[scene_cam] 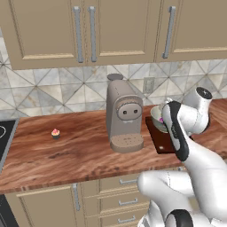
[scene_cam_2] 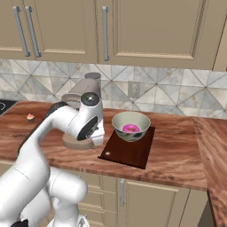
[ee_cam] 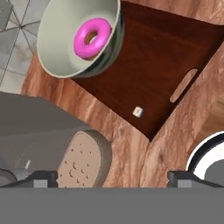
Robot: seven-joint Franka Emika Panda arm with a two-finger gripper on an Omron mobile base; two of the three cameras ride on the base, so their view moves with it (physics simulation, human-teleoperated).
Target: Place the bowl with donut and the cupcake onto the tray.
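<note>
Wood counter, bowl w/ donut on tray

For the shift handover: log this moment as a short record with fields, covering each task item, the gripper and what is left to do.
bowl: on the tray, at its back edge
donut: inside the bowl
cupcake: upright on the counter, left of the coffee machine, well apart from the tray
gripper: open, holding nothing, above the counter between coffee machine and tray
done: bowl with donut placed
left to do: cupcake not yet on the tray
</note>
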